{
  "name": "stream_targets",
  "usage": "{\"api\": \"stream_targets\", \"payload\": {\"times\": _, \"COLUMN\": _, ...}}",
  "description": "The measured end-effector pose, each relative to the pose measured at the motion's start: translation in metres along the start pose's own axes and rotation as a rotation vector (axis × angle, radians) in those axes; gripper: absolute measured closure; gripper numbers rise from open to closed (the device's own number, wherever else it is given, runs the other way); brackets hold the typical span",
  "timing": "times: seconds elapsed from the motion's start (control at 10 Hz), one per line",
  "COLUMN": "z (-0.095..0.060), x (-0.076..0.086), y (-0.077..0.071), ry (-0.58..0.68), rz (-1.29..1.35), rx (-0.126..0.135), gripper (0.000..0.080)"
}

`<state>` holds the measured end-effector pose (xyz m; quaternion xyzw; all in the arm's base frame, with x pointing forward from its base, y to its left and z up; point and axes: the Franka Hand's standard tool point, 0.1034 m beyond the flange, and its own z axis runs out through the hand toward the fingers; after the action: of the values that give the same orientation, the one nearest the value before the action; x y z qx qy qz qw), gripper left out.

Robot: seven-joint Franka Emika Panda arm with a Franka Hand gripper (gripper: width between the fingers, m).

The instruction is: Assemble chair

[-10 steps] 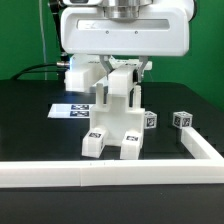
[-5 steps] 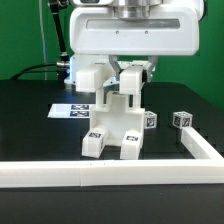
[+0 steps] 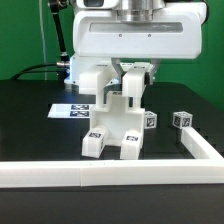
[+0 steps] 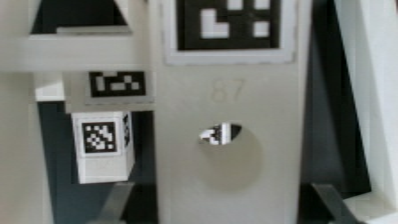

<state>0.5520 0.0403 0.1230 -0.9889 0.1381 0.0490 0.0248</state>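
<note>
The partly joined white chair (image 3: pixel 113 128) stands on the black table, its two front blocks carrying small tags. My gripper (image 3: pixel 127 72) hangs straight above it, shut on the chair's level white piece (image 3: pixel 131 95). In the wrist view that piece (image 4: pixel 222 110) fills the middle, with a large tag (image 4: pixel 228 25) and a small round mark on it. My gripper (image 4: pixel 226 205) has a dark finger on either side of the piece; one of the fingers (image 4: pixel 121 203) lies against its edge. A loose tagged white cube (image 3: pixel 181 119) lies to the exterior view's right of the chair.
The marker board (image 3: pixel 68 110) lies flat behind the chair on the exterior view's left. A long low white border rail (image 3: pixel 110 176) runs along the front and turns back at the right (image 3: pixel 203 147). A white block (image 3: pixel 89 79) shows under the gripper body.
The gripper body has shifted toward the exterior view's right and looks about the same size in the picture. The held piece lies level, as it did a second ago. The cube has not moved.
</note>
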Motion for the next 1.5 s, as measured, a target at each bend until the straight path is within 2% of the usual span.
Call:
{"api": "stream_targets", "payload": {"times": 0.9, "z": 0.0002, "x": -0.0025, "y": -0.002, "ry": 0.0, "rz": -0.005, "rx": 0.0, "gripper": 0.0509}}
{"api": "stream_targets", "payload": {"times": 1.5, "z": -0.002, "x": -0.0108, "y": -0.0034, "ry": -0.004, "rz": -0.009, "rx": 0.004, "gripper": 0.0509}}
